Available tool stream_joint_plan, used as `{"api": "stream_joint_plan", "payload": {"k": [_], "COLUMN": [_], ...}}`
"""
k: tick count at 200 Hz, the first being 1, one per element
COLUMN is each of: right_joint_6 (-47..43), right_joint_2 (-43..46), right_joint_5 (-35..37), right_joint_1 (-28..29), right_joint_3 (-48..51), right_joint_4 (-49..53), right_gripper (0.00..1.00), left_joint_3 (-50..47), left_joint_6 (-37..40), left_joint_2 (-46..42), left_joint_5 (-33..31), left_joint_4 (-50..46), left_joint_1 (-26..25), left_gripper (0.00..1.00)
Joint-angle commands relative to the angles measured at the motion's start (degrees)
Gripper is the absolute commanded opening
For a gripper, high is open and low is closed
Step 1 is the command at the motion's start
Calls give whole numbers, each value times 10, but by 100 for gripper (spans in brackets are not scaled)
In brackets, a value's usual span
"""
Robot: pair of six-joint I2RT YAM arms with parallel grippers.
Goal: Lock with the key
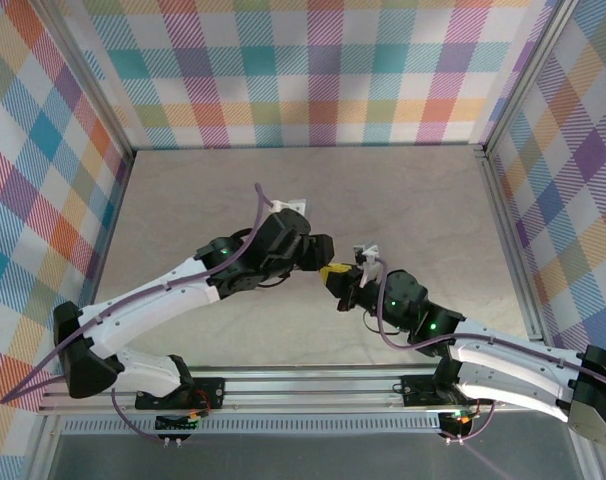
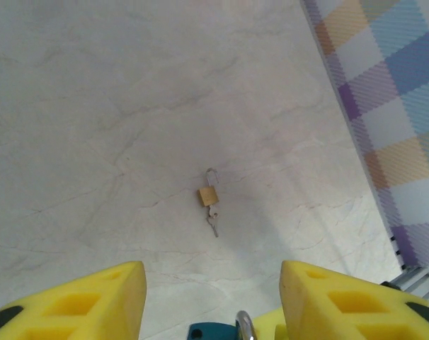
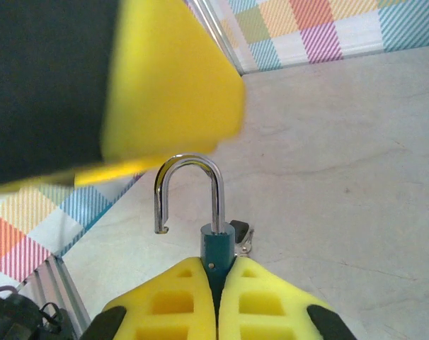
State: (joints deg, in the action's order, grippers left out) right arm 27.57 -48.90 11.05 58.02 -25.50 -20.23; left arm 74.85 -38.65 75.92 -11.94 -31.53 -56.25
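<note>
Pale worktop (image 1: 403,200) open and bare up to the checked walls (image 1: 313,70) on three sides, right hand (image 3: 216,275) clamped tight on a teal padlock (image 3: 218,248) held upright mid-worktop, steel shackle (image 3: 190,170) swung open, left hand (image 2: 212,283) half-spread and empty close by the shackle, small brass lock (image 2: 208,196) lying alone on the surface.

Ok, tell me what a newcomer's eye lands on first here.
The teal padlock, its shackle open, stands clamped in the right gripper at mid-table. The left gripper faces it closely, jaws open. A small brass padlock lies on the table farther off.
</note>
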Motion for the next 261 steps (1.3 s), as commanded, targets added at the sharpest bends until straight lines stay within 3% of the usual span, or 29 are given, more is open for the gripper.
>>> {"api": "stream_joint_plan", "payload": {"k": [1,76,119,175,229,261], "right_joint_6": [-20,-28,-43,-47,-51,-56], "right_joint_2": [22,56,69,69,75,79], "right_joint_5": [-32,-107,-146,-185,-197,-200], "right_joint_1": [-5,-14,-25,-45,-48,-49], "right_joint_3": [11,10,4,3,2,4], "right_joint_4": [4,37,72,83,88,90], "right_gripper": [0,0,0,0,0,0], "left_joint_3": [-12,-20,-15,-22,-11,-20], "left_joint_6": [30,96,144,202,252,237], "left_joint_2": [-41,-65,-68,-62,-34,-23], "left_joint_5": [38,273,410,503,488,495], "left_joint_4": [-13,-3,-12,-57,-107,-79], "left_joint_1": [34,119,143,150,150,149], "left_gripper": [56,55,52,44,38,38]}}
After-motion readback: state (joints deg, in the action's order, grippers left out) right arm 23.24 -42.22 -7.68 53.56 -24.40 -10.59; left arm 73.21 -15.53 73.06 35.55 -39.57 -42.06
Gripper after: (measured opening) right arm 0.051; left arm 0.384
